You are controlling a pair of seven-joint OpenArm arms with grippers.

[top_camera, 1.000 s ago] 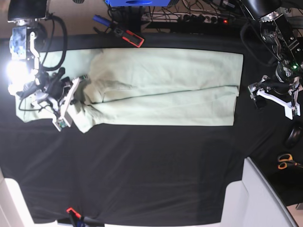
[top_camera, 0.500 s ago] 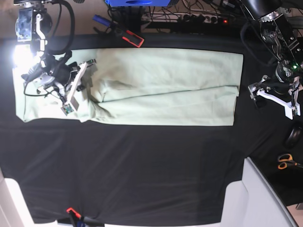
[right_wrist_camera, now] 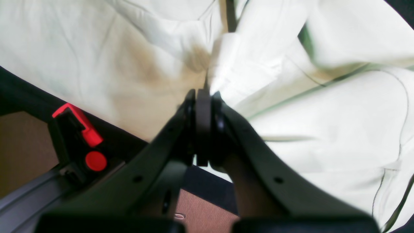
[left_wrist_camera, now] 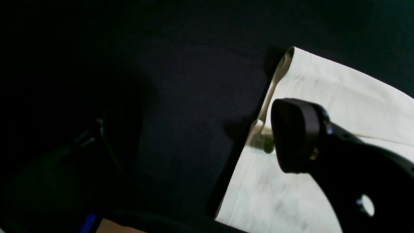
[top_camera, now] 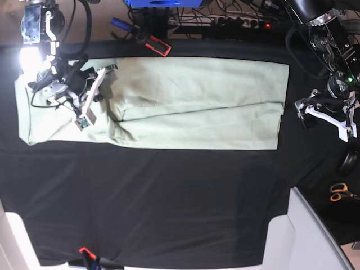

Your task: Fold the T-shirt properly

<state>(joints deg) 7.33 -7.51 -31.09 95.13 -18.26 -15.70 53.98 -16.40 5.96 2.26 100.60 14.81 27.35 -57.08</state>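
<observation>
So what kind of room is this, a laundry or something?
More likely a robotics lab workbench. A T-shirt lies on a black tablecloth, with the left gripper and right gripper over it, and cables and a power strip behind.

T-shirt point(top_camera: 197, 101) matt cloth; tablecloth point(top_camera: 169, 197) matt cloth.

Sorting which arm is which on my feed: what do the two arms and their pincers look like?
Both arms are black with white pincer brackets and looping black cables. The right pincer sits beside a bright white lamp glare and carries a small green board at its tip. The left pincer has a green indicator light above it. Up close, the fingers are matte black, rounded.
</observation>
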